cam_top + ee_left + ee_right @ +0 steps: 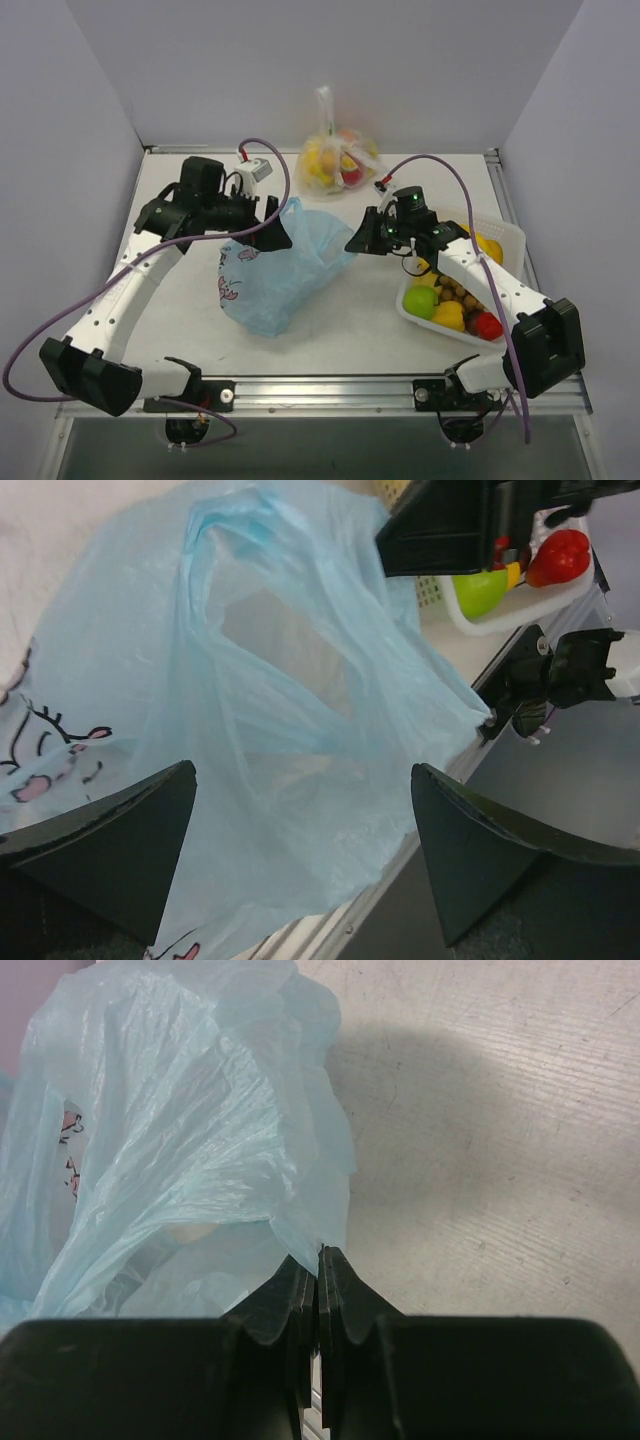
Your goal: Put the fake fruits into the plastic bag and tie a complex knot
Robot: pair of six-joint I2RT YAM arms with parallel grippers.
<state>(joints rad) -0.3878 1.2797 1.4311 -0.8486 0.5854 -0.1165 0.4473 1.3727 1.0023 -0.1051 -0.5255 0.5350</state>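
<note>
The light-blue plastic bag with a pink-and-black cartoon print lies slumped on the table between my arms. My right gripper is shut on the bag's right edge, and the right wrist view shows the thin film pinched at the tips of that gripper. At the bag's upper left, my left gripper is open; its jaws stand wide, with the bag beyond them and nothing clamped. The fake fruits lie in a white basket on the right: green apple, red one, yellow ones, brown grapes. No knot is in view.
A clear bag filled with other fruits stands at the back, by the wall. The metal rail of the table's near edge runs just below the blue bag. Grey walls close in the left, right and back.
</note>
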